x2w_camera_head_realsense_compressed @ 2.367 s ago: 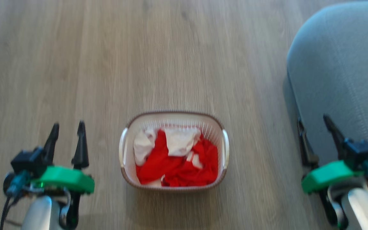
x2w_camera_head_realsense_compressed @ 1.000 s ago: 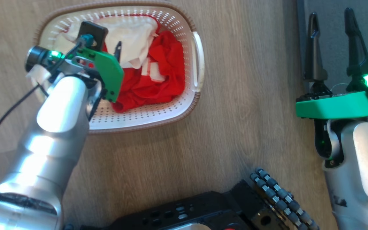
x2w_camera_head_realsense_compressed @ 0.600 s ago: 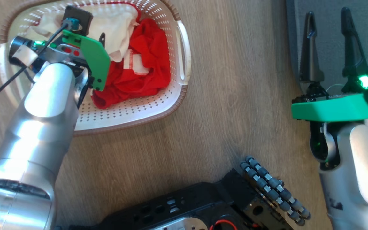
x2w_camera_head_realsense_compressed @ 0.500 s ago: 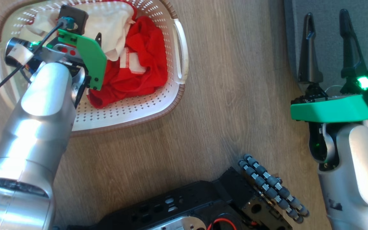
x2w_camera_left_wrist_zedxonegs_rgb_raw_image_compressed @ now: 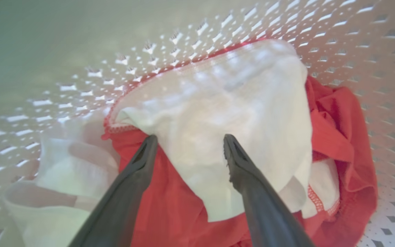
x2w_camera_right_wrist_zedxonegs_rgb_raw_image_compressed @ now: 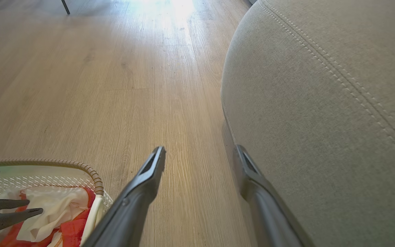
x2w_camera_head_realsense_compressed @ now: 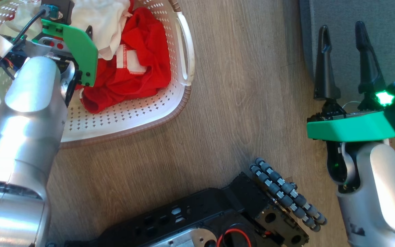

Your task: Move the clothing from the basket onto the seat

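Since earlier, the left gripper (x2w_camera_left_wrist_zedxonegs_rgb_raw_image_compressed: 188, 139) has entered the basket (x2w_camera_head_realsense_compressed: 183, 51); its fingers (x2w_camera_left_wrist_zedxonegs_rgb_raw_image_compressed: 132, 178) stand wide, straddling the clothing (x2w_camera_left_wrist_zedxonegs_rgb_raw_image_compressed: 245, 103); grasp step; next: close, lift, carry to the seat (x2w_camera_head_realsense_compressed: 372, 13) at 2 o'clock; right gripper (x2w_camera_head_realsense_compressed: 342, 26) wide, idle.

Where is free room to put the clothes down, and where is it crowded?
Free: the seat, bare where visible, and the wood floor between the basket and the seat. Crowded: the basket, holding the clothing, with the left gripper open over it.
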